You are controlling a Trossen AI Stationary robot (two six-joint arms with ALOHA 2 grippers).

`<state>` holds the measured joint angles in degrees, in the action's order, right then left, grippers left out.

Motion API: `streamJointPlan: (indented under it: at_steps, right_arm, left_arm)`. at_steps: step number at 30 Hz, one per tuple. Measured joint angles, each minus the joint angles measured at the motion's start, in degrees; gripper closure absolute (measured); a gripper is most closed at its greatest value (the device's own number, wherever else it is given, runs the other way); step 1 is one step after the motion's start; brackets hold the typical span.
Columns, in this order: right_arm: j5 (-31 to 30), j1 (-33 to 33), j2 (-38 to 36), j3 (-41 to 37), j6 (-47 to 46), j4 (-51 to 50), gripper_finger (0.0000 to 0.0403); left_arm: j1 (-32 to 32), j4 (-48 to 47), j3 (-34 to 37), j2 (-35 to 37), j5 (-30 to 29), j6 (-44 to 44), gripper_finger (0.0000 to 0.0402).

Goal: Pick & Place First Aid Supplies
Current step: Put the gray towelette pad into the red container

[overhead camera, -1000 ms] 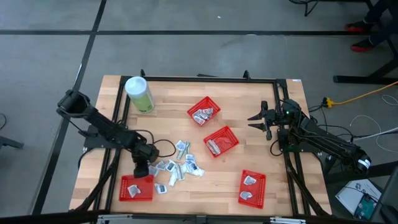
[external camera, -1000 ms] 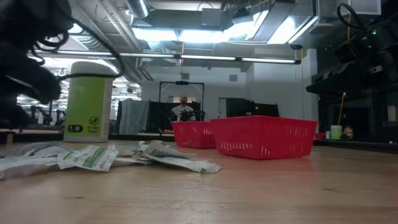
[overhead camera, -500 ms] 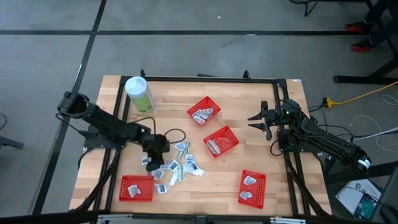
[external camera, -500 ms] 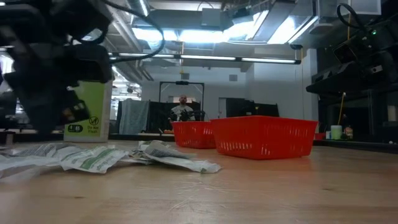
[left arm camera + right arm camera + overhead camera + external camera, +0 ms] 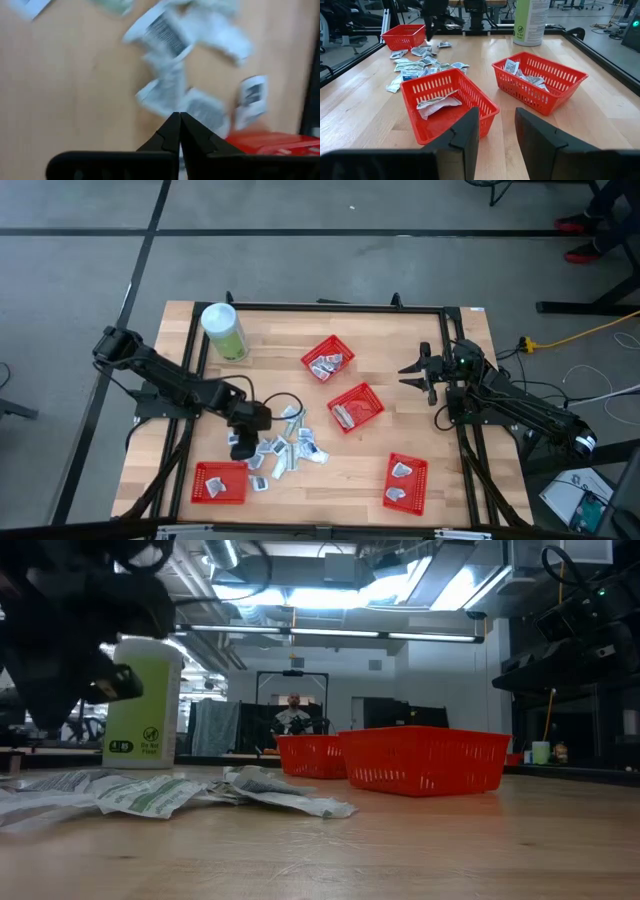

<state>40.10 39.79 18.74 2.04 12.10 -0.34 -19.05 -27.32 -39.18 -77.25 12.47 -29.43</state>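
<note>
- The left gripper (image 5: 242, 442) hangs over the near-left edge of the pile of packets (image 5: 285, 445), its two fingers pressed tip to tip with nothing between them that I can see.
- My worry: if it goes down clenched like that, it will only prod the pile and scatter packets across the table (image 5: 400, 330) instead of taking one.
- The packets overlap, so a grab into the heap could lift two at once, or pinch only a loose corner that slips out on the way to a basket.
- The nearest basket (image 5: 219, 483) lies just beside the pile, on the side toward the table's front-left corner; a packet dragged that way could catch on its rim.
- The right gripper (image 5: 418, 370) waits well away from the pile, at the table's right edge, fingers parted and holding nothing.
- The packets are thin, flat, crinkly wrappers, white-grey with green and dark print; from table height they lie low and rumpled.
- The baskets are red plastic mesh, rectangular with slanted walls; three of them, beyond and to the right of the pile, already hold a few packets.
- The canister (image 5: 224, 330) is a smooth pale-green cylinder with a white lid, standing far behind the pile.
- The table is pale wood planks in a black metal frame.
</note>
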Motion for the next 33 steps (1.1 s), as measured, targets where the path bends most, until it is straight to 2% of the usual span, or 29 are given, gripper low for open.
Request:
streamJointPlan:
  at_steps: [3,8,17,22,27,33]
  right_arm:
    - [0.0,0.0,0.0,0.0,0.0,0.0,0.0276]
    - [0.0,0.0,0.0,0.0,0.0,0.0,0.0276]
    - [0.0,0.0,0.0,0.0,0.0,0.0,0.0276]
    - [0.0,0.0,0.0,0.0,0.0,0.0,0.0276]
    - [0.0,0.0,0.0,0.0,0.0,0.0,0.0276]
    - [0.0,0.0,0.0,0.0,0.0,0.0,0.0276]
  left_arm:
    - [-1.3,3.9,0.0,0.0,-0.8,2.8,0.0396]
    - [-1.8,5.1,0.0,0.0,-7.2,4.2,0.0386]
    - [-2.4,8.0,0.0,-6.7,-7.7,5.7,0.0307]
    - [-2.5,9.6,0.0,-10.1,-7.8,6.7,0.0283]
    - [-2.5,9.8,-0.2,-11.7,-7.9,6.7,0.0289]
    - [-2.5,9.6,-0.1,-11.3,-8.9,6.7,0.0345]
